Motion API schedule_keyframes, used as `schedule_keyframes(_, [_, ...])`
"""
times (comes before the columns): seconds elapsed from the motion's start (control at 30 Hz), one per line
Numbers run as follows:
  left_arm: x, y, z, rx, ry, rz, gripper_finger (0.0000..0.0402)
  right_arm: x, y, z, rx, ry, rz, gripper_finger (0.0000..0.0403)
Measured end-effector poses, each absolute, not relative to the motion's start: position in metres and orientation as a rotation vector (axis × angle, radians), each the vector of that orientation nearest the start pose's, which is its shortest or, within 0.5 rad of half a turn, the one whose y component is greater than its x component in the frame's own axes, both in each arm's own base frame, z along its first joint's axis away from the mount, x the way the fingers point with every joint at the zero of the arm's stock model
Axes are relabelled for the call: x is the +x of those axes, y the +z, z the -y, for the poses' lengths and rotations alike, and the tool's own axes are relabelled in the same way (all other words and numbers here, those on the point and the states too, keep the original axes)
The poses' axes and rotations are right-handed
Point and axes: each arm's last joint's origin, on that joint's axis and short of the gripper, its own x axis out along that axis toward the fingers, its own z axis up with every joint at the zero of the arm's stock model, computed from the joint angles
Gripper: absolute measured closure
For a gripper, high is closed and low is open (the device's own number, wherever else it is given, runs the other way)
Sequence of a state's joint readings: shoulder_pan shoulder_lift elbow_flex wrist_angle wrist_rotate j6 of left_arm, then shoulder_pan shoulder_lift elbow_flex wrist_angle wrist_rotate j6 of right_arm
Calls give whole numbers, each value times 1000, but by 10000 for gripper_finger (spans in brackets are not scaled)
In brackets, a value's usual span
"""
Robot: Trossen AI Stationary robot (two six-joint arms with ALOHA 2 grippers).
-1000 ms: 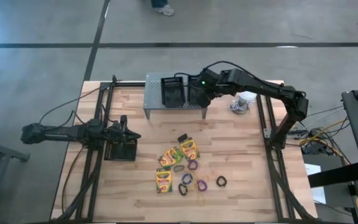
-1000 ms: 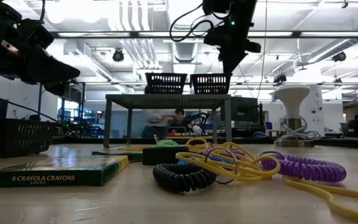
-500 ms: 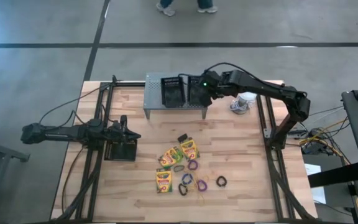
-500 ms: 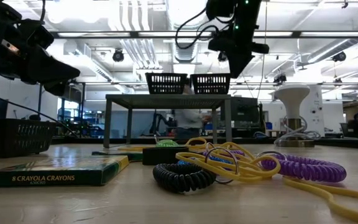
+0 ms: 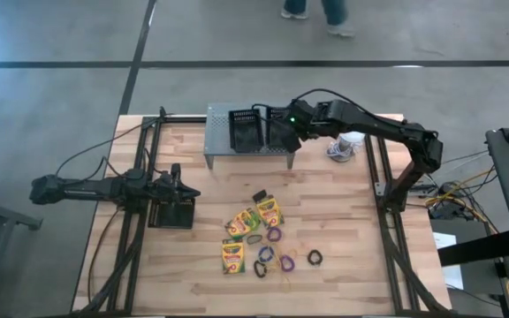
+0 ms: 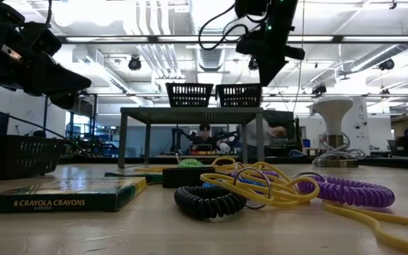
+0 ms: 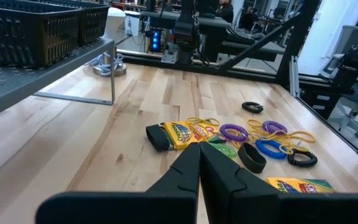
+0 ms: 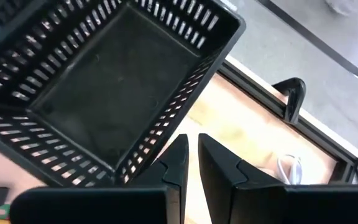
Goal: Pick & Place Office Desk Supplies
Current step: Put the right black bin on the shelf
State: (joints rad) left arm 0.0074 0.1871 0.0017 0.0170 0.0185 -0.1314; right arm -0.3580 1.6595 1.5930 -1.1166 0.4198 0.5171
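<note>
pale wooden slatted table (image 5: 210,177) on grey concrete floor (image 5: 60,88) | two black slotted plastic baskets (image 5: 246,131) atop grey perforated metal stand (image 5: 217,132), right one empty | right gripper (image 8: 190,163) above it, fingers together, empty | left gripper (image 7: 199,163) fingers together

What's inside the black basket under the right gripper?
Nothing visible: the right wrist view shows the black basket with a bare dark floor. The right gripper, shut and empty, covers only its near rim. The crayon boxes lie on the table.
</note>
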Motion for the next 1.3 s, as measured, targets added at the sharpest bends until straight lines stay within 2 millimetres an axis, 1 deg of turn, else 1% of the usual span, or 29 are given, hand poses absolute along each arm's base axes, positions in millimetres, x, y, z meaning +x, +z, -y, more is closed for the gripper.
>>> schedule_keyframes(0.1, [108, 150, 0, -133, 0, -169, 387, 302, 327, 119, 388, -964, -991, 372])
schedule_keyframes(0.17, [108, 150, 0, -133, 0, -169, 387, 300, 327, 117, 409, -982, -988, 372])
schedule_keyframes(0.3, [108, 150, 0, -133, 0, -169, 387, 299, 313, 119, 423, -1007, -1029, 372])
schedule_keyframes(0.43, [108, 150, 0, -134, 0, -169, 387, 301, 301, 118, 402, -984, -1044, 372])
schedule_keyframes(0.53, [108, 150, 0, -134, 0, -169, 387, 301, 301, 118, 384, -970, -1047, 372])
schedule_keyframes(0.63, [108, 150, 0, -134, 0, -169, 387, 298, 309, 117, 386, -963, -996, 372])
schedule_keyframes(0.73, [108, 150, 0, -134, 0, -169, 387, 296, 317, 112, 376, -939, -954, 372])
schedule_keyframes(0.83, [108, 150, 0, -134, 0, -169, 387, 295, 320, 105, 374, -921, -930, 371])
schedule_keyframes(0.9, [108, 150, 0, -134, 0, -169, 387, 292, 319, 103, 389, -941, -920, 372])
schedule_keyframes(1.0, [108, 150, 0, -134, 0, -168, 387, 288, 311, 103, 401, -1008, -933, 371])
schedule_keyframes(1.13, [108, 150, 0, -141, 1, -168, 387, 289, 298, 104, 377, -997, -958, 372])
schedule_keyframes(1.3, [108, 150, 0, -141, 4, -166, 387, 294, 299, 104, 343, -956, -911, 371])
